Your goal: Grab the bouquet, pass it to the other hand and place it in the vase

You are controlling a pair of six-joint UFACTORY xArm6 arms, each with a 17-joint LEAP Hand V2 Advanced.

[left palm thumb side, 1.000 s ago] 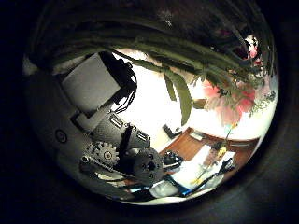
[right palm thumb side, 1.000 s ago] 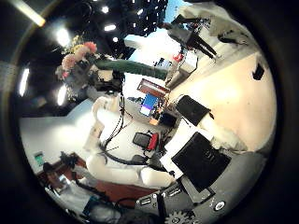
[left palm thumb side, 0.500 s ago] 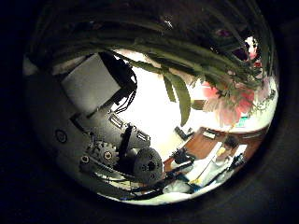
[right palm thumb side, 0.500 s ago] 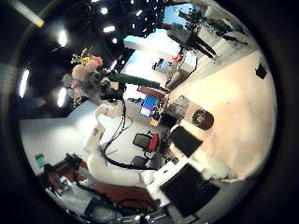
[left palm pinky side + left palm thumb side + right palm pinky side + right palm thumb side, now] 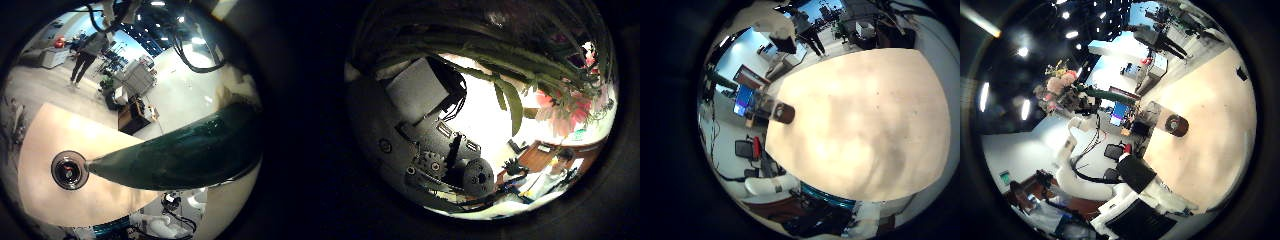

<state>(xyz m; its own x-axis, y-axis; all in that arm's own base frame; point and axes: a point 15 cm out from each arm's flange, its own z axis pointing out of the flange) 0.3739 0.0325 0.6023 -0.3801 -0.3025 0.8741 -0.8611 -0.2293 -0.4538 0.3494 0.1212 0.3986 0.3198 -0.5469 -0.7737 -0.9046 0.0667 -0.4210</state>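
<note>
While the left robot hand grips the bouquet by its stems above the bench, we see the vase standing there; we cannot tell the right robot hand's fingers.

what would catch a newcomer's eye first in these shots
Probably the bouquet, its pink flowers and green stems held close across the left hand; the right thumb side palm view shows the same bouquet in that hand, lifted well above the table. Next is the vase, a small dark ring standing alone near the edge of the pale tabletop.
</note>
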